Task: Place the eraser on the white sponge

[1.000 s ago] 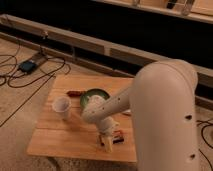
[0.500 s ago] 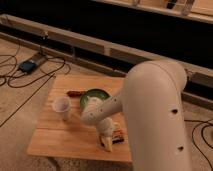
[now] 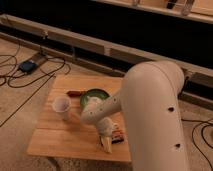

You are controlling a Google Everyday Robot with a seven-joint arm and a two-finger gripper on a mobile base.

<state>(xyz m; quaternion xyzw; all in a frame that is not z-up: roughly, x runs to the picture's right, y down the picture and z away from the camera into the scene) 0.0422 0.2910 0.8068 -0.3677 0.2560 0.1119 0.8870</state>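
Note:
My gripper (image 3: 106, 141) points down at the front right part of the wooden table (image 3: 55, 137). The eraser (image 3: 118, 135), a small dark block with reddish-orange parts, lies right beside the gripper on its right, touching or nearly touching it. The gripper does not hold it. A pale patch under the gripper tip may be the white sponge; the gripper hides most of it, so I cannot make it out for sure.
A white cup (image 3: 61, 107) stands at the table's left. A green bowl (image 3: 95, 97) sits at the back middle, with a thin reddish-brown stick (image 3: 75, 93) to its left. My large white arm (image 3: 155, 115) covers the table's right side. Cables lie on the floor at left.
The arm's upper part has shifted a little in the view. The gripper stays at the same spot by the eraser.

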